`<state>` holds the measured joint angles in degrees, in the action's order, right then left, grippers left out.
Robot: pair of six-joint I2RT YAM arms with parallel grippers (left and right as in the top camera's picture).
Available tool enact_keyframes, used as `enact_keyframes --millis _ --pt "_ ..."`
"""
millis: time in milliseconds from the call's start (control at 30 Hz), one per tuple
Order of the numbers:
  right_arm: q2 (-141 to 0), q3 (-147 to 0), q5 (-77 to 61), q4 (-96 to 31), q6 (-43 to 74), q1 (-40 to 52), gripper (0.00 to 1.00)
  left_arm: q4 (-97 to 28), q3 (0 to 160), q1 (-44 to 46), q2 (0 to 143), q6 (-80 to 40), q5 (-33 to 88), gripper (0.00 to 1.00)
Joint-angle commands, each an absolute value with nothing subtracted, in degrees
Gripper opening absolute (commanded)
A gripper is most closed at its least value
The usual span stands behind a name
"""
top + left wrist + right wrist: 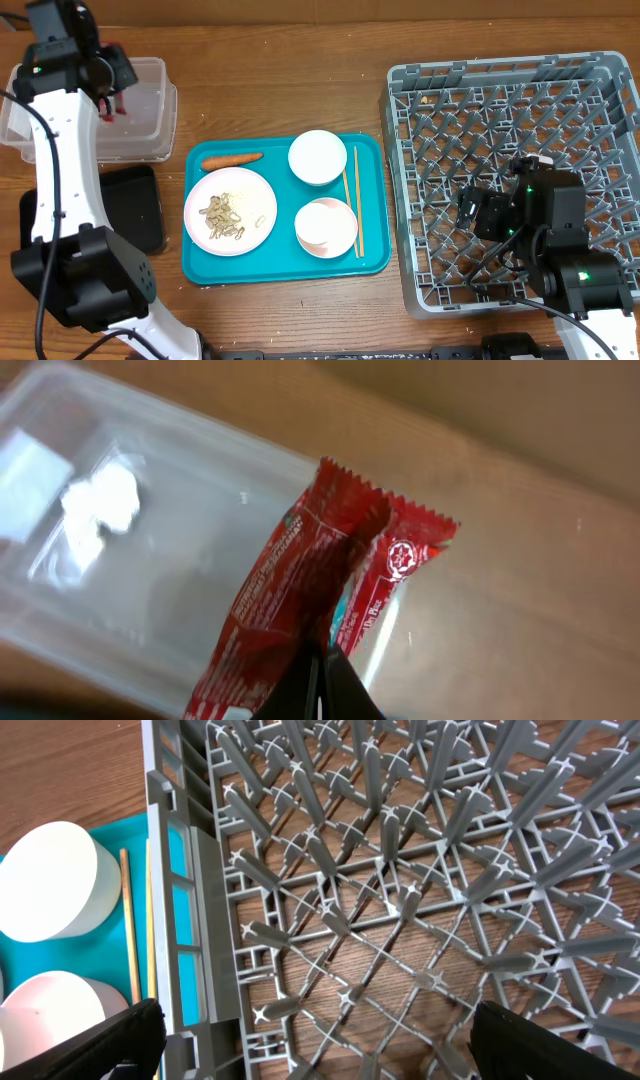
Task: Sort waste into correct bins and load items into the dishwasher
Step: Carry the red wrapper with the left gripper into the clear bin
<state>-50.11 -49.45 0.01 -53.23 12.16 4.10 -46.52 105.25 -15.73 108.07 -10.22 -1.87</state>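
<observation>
My left gripper [113, 100] [320, 685] is shut on the small red wrapper [300, 575] and holds it above the clear tub [150, 125] [200, 560]. A crumpled white paper ball [100, 500] lies in the tub. On the teal tray, the white plate [255, 190] holds beige scraps [222, 218], with the carrot [232, 158] beside it. A white bowl [317, 157] [50, 880], a whitish-pink cup [326, 227] [50, 1020] and the chopsticks [353, 200] [128, 930] also lie there. My right gripper [470, 213] [325, 1050] is open and empty over the grey dish rack [510, 120] [400, 870].
The black tray [135, 205] sits left of the teal tray [290, 265], partly under my left arm. A small beige bit [429, 98] lies in the rack's far left corner. Bare wood shows between the tub and the rack.
</observation>
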Motion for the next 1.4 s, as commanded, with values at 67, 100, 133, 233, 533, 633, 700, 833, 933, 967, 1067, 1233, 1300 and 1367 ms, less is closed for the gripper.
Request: enact_keyframes --millis 67,100,133,233,533,633,700,833,933,967,1067,1233,1300,1367 --pt "-49.95 -50.74 -0.05 -53.10 12.01 3.88 1.00 -43.20 106.24 -16.14 113.38 -11.44 -1.87 0.47" --pt "-49.95 -50.74 -0.05 -53.10 12.01 3.88 1.00 -43.31 106.24 -16.14 113.91 -11.40 -1.63 0.55" --pt "-49.95 -50.74 -0.05 -53.10 12.01 3.88 1.00 -43.70 106.24 -16.12 114.10 -11.40 -1.28 0.59" --pt "-49.95 -50.74 -0.05 -53.08 12.01 3.88 1.00 -44.80 106.30 -16.08 113.38 -11.35 0.62 0.58" --pt "-49.95 -50.74 -0.05 -52.71 12.01 3.88 1.00 -56.84 106.41 -12.49 105.32 -10.94 18.57 0.61" --pt "-49.95 -50.74 -0.08 -52.62 12.03 3.88 1.00 -64.29 106.39 -8.78 104.88 -10.59 19.55 0.65" --pt "-49.95 -50.74 -0.05 -52.64 12.03 3.88 1.00 -69.12 106.00 -5.54 105.01 -8.51 19.49 0.66" --pt "-49.95 -50.74 -0.08 -52.66 12.03 3.88 1.00 -75.59 104.53 1.67 105.65 -6.15 18.87 0.68" --pt "-49.95 -50.74 -0.08 -52.88 12.03 3.88 1.00 -78.26 102.52 6.70 105.75 -5.08 18.81 0.69" --pt "-49.95 -50.74 -0.05 -53.08 12.03 3.88 1.00 -79.02 101.78 8.23 105.75 -5.08 18.61 0.68" --pt "-49.95 -50.74 -0.08 -53.49 12.03 3.88 1.00 -80.66 98.80 12.73 105.75 -5.13 16.84 0.67" --pt "-49.95 -50.74 -0.08 -54.33 12.03 3.88 1.00 -78.89 90.83 19.55 105.78 -5.32 15.99 0.64" --pt "-49.95 -50.74 -0.08 -54.54 12.03 3.88 1.00 -77.67 88.12 21.52 105.78 -5.32 15.97 0.61" --pt "-49.95 -50.74 -0.08 -54.61 12.03 3.88 1.00 -76.20 85.36 23.27 105.78 -5.34 15.97 0.54"
